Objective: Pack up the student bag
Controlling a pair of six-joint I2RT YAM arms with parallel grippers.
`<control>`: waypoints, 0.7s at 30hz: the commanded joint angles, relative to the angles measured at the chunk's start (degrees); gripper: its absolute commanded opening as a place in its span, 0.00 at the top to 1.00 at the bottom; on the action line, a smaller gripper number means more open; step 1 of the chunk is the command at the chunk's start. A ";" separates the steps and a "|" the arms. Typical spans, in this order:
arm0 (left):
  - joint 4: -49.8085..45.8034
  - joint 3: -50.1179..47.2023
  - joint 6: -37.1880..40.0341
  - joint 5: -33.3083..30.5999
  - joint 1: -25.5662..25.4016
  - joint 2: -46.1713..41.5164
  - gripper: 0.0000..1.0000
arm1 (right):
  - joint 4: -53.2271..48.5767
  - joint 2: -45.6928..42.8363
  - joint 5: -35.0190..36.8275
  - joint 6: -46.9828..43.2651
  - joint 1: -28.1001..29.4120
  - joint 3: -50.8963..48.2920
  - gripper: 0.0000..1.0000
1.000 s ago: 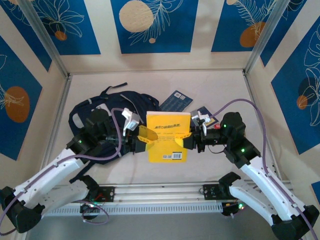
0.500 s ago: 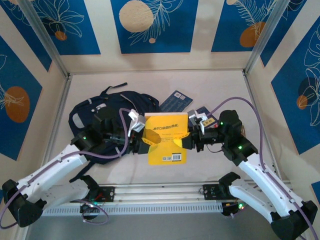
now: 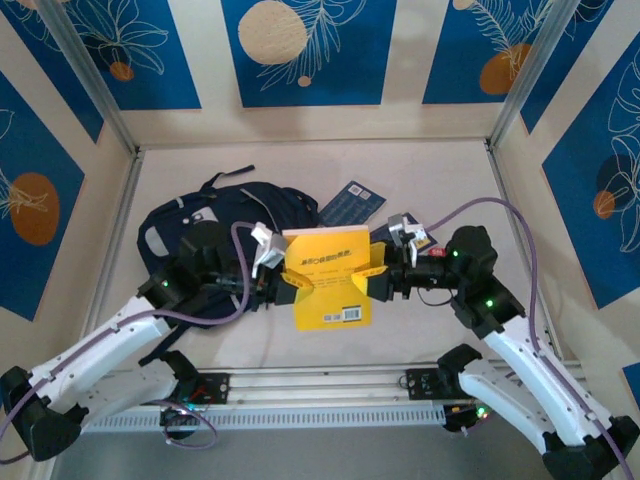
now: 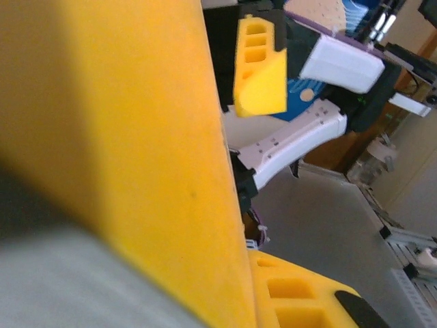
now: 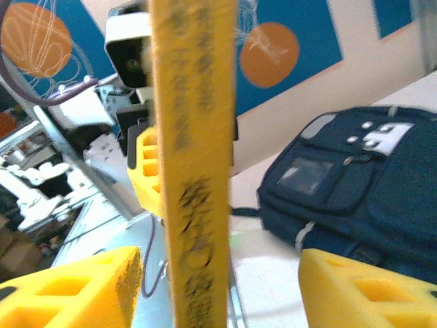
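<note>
The navy fabric bag [image 3: 235,205] lies slumped at the desk's [image 3: 440,180] left rear, close to the wall. Just right of it a flat yellow book [image 3: 328,295] is held above open desk, clamped in the left gripper's [image 3: 296,284] jaws. The right gripper's [image 3: 369,281] blocky yellow jaws stand released either side of its spine.

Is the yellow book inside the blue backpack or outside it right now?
Outside. The yellow book is held up between the left gripper and right gripper, right of the navy backpack, not in it.
</note>
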 commanded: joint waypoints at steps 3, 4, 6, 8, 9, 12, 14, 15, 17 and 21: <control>30.90 -7.03 -19.30 -12.47 -0.36 -2.92 1.00 | 1.30 -3.93 14.46 6.00 -0.15 -2.58 0.26; 35.89 -8.70 -22.83 -14.99 -0.37 -2.63 1.00 | 1.87 -4.60 17.15 8.42 -0.19 -3.28 0.24; 48.38 -12.55 -30.81 -21.25 -0.41 -1.21 1.00 | 2.86 -5.69 22.41 14.10 -0.67 -4.37 0.24; 59.20 -15.69 -37.62 -27.18 -0.40 1.26 1.00 | 6.28 -6.43 23.45 18.20 -0.79 -5.94 0.24; 62.93 -16.86 -39.83 -28.81 -0.40 2.56 1.00 | 7.47 -6.46 24.02 19.94 -0.78 -6.37 0.24; 69.06 -17.47 -44.66 -31.73 -0.49 6.18 1.00 | 8.37 -5.63 25.98 26.10 -0.96 -6.54 0.24; 70.61 -17.90 -47.27 -33.83 -0.50 7.82 1.00 | 8.71 -4.28 25.89 30.52 -1.44 -6.66 0.23; 71.79 -18.42 -48.17 -34.79 -0.48 8.37 1.00 | 9.39 -3.71 25.52 32.14 -1.71 -7.00 0.22; 75.50 -19.95 -49.23 -36.80 -0.48 9.30 1.00 | 11.22 -3.02 26.32 35.90 -2.10 -8.41 0.20; 78.64 -21.77 -51.59 -38.45 -0.48 10.38 1.00 | 12.68 -4.14 31.42 42.41 -2.82 -11.92 0.15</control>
